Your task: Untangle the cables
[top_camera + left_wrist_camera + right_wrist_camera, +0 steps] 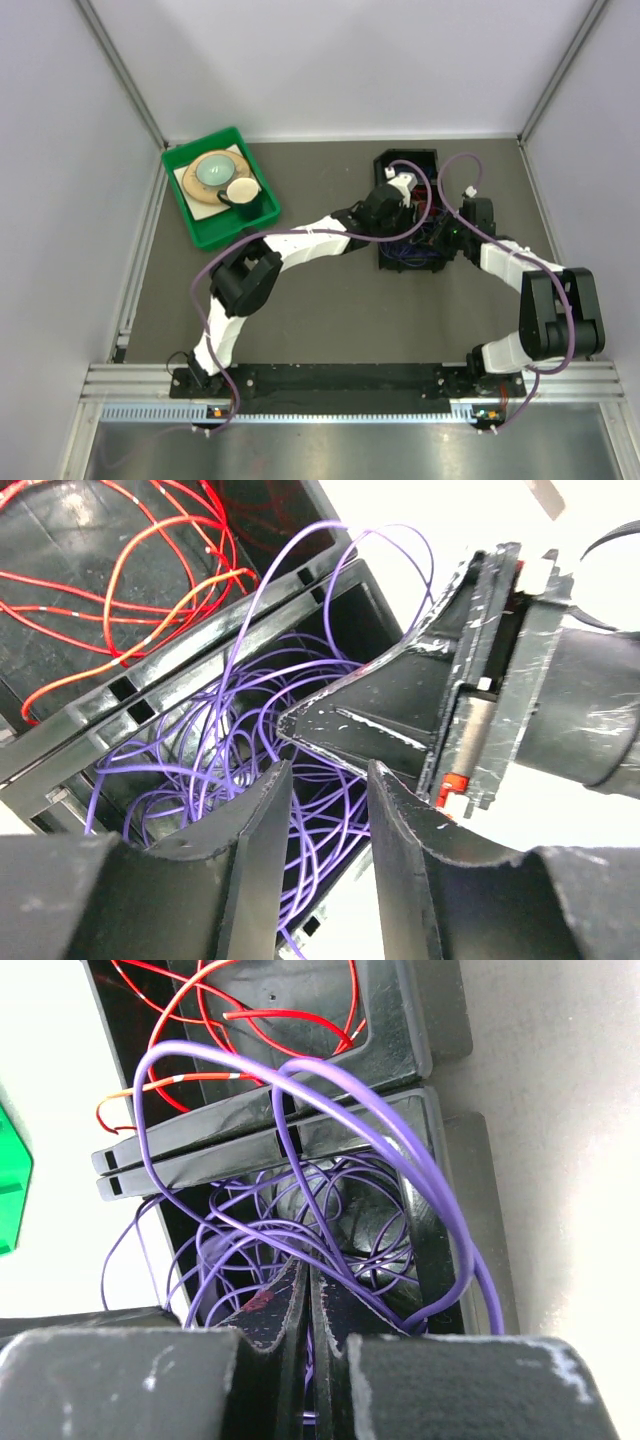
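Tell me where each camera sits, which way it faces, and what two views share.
Top external: above and behind the bases, looking down on the table, the left arm, the right arm, a green bin and the black trays.
Left wrist: on the left arm, looking past the open left gripper into the tray of purple cables; the right gripper shows at right.
Right wrist: on the right arm, looking past that gripper's shut fingers into the same tray.
Shared: both wrist views show the purple cables and the red cables next door.
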`<move>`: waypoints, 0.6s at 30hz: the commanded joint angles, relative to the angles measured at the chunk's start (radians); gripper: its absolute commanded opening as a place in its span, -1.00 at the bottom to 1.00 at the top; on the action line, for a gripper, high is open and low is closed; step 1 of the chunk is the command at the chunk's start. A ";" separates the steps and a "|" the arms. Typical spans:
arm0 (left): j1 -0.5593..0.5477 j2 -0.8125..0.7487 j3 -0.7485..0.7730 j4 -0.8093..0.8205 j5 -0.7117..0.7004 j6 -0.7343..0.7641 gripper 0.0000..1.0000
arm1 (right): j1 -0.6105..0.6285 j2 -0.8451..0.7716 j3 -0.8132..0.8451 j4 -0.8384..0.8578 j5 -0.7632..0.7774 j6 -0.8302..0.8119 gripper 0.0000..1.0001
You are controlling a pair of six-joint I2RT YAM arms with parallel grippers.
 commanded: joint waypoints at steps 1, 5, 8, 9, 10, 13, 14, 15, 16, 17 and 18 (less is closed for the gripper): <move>0.001 -0.091 -0.008 0.039 -0.011 0.007 -0.18 | 0.012 0.020 0.020 -0.021 0.022 -0.012 -1.00; 0.020 -0.163 -0.071 0.073 -0.029 -0.013 -0.21 | 0.014 0.014 0.022 -0.027 0.023 -0.017 -1.00; 0.039 -0.214 -0.103 0.096 -0.025 -0.031 -0.21 | 0.012 0.009 0.023 -0.031 0.023 -0.017 -1.00; 0.046 -0.223 -0.108 0.098 -0.018 -0.034 -0.21 | 0.014 0.008 0.025 -0.031 0.023 -0.017 -1.00; 0.055 -0.240 -0.117 0.102 -0.012 -0.037 -0.21 | 0.012 0.008 0.026 -0.032 0.020 -0.017 -1.00; 0.078 -0.280 -0.155 0.117 0.003 -0.063 -0.21 | 0.014 -0.013 0.030 -0.028 0.008 -0.017 -1.00; 0.085 -0.290 -0.165 0.127 0.005 -0.079 -0.21 | 0.012 -0.024 0.031 -0.031 0.008 -0.017 -1.00; 0.093 -0.301 -0.177 0.130 0.008 -0.085 -0.21 | 0.014 -0.039 0.030 -0.035 0.011 -0.019 -1.00; 0.105 -0.321 -0.200 0.136 0.011 -0.090 -0.21 | 0.012 -0.073 0.030 -0.038 0.022 -0.020 -1.00; 0.113 -0.333 -0.211 0.139 0.009 -0.094 -0.21 | 0.012 -0.090 0.030 -0.043 0.028 -0.023 -0.94; 0.118 -0.343 -0.220 0.139 0.005 -0.094 -0.22 | 0.014 -0.110 0.030 -0.058 0.034 -0.028 -0.81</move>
